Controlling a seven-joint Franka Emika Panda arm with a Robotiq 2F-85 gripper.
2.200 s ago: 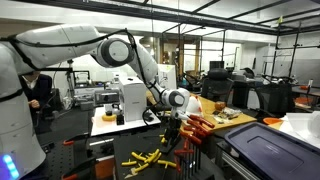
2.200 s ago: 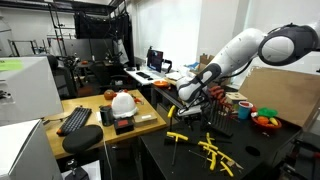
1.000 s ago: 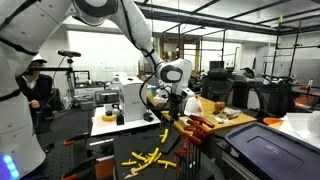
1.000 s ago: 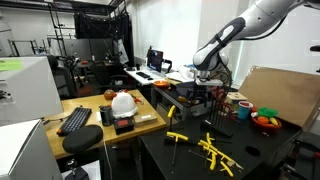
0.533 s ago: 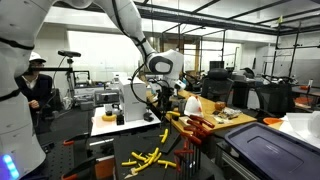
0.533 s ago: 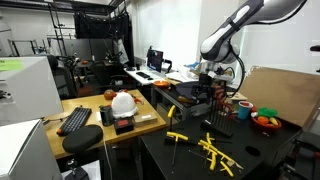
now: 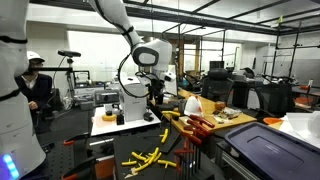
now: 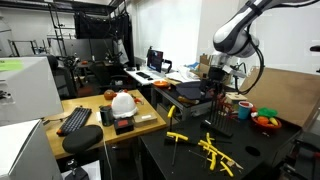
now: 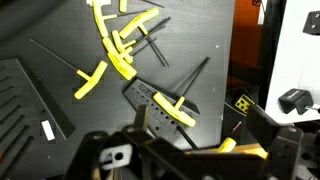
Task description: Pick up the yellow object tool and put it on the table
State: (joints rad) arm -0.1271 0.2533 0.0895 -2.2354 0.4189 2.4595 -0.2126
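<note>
One gripper (image 7: 153, 95) hangs high over the black surface (image 9: 200, 30); its jaws are open; below, yellow tools (image 9: 112, 45) lie tangled, handles crossing; a descent onto the heap may snag several, or nudge one aside and miss.

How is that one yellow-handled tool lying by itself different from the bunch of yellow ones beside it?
The lone tool lies apart, touching no other; the heap has several tools crossed over each other. The lone tool's dark shaft shows whole; the heap's shafts overlap. Both have yellow handles and lie on the black table.
</note>
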